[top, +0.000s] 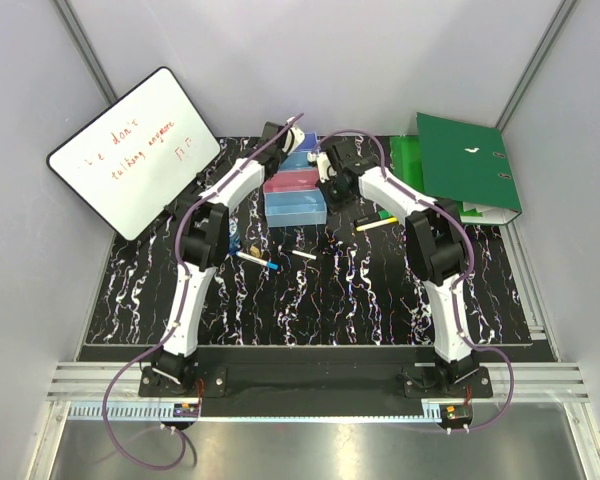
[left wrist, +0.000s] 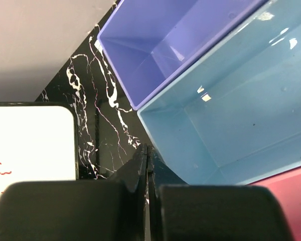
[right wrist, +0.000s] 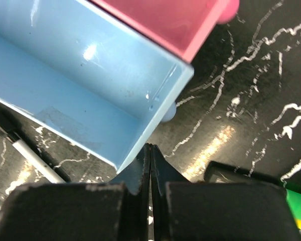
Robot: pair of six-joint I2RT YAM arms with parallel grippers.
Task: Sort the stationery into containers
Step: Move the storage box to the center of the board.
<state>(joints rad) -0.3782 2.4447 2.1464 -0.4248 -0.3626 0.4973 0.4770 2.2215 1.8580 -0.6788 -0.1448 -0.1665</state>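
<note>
The four joined bins stand in a row at the back middle: blue, pink, light blue and purple-blue at the far end. All bins look empty in the wrist views: purple-blue, light blue, blue, pink. My left gripper is shut and empty beside the light blue bin's left edge. My right gripper is shut and empty at the blue bin's right corner. A blue-capped marker, a small white item and a yellow-green highlighter lie on the table.
The whiteboard leans at the back left. The green ring binders lie at the back right. A small dark item lies next to the highlighter. A white marker lies near the blue bin.
</note>
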